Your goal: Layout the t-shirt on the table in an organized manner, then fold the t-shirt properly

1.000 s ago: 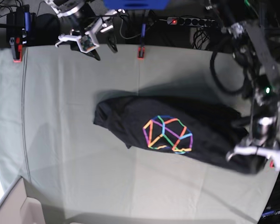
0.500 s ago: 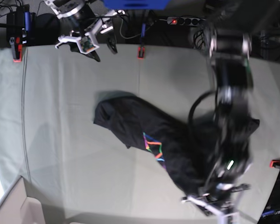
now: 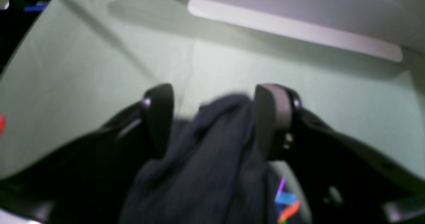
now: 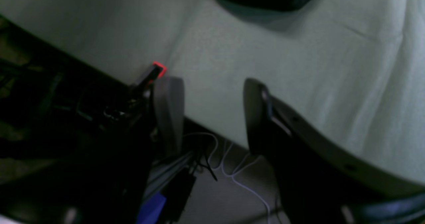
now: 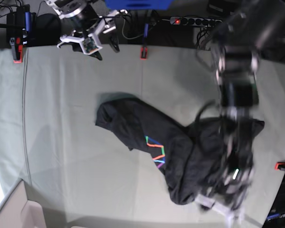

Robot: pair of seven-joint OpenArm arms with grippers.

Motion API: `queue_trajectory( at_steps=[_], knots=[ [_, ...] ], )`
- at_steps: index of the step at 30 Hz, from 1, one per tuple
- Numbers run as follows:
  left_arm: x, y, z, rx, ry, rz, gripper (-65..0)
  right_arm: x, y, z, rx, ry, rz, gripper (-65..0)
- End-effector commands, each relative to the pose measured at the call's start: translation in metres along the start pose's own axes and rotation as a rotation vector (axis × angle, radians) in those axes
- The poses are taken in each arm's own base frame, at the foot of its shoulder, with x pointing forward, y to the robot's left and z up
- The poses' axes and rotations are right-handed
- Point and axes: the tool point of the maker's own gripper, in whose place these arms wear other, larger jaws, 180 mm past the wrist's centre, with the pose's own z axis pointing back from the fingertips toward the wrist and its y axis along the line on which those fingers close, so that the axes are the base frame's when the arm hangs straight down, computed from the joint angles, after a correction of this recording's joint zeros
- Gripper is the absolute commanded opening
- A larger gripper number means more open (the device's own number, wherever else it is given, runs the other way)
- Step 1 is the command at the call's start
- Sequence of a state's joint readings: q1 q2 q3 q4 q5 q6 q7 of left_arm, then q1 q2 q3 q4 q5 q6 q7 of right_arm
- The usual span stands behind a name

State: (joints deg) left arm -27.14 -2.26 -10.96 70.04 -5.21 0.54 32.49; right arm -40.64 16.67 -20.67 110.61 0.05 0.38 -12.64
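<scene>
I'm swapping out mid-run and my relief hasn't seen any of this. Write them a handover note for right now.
Left pincer: jaws spread, nothing between them, above a bunched fold of the t-shirt. It sits low near the table's near edge in the base view.
Right pincer: open, empty, parked over the far table edge by a red clamp.
T-shirt: crumpled in a diagonal heap, its end toward the left pincer folded over; only part of the rainbow print shows.
Done: nothing laid flat yet.
Left: spread the shirt flat, smooth it, then fold.
</scene>
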Motion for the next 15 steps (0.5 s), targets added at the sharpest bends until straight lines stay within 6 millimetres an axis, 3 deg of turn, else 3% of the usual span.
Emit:
queue_trajectory(
  at_steps=[1, 5, 8, 11, 15],
  knots=[
    [0.014, 0.025, 0.009, 0.053, -0.065, 0.007, -23.7, 0.010, 0.001, 0.003, 0.004, -0.038, -0.003, -35.2],
    [-0.045, 0.105, 0.038, 0.210, 0.013, 0.085, -23.1, 0.011, 0.000, 0.003, 0.003, -0.043, -0.002, -35.2],
    [-0.079, 0.158, 0.061, 0.319, 0.062, 0.141, -23.1, 0.012, 0.000, 0.003, 0.002, -0.044, -0.001, -35.2],
    [-0.102, 0.182, 0.069, 0.330, 0.110, 0.149, -23.1, 0.014, -0.002, 0.001, -0.001, -0.052, 0.003, -35.2],
    [-0.131, 0.195, 0.068, 0.344, 0.142, 0.195, -23.1, 0.015, -0.003, 0.001, -0.002, -0.054, 0.006, -35.2]
  ],
)
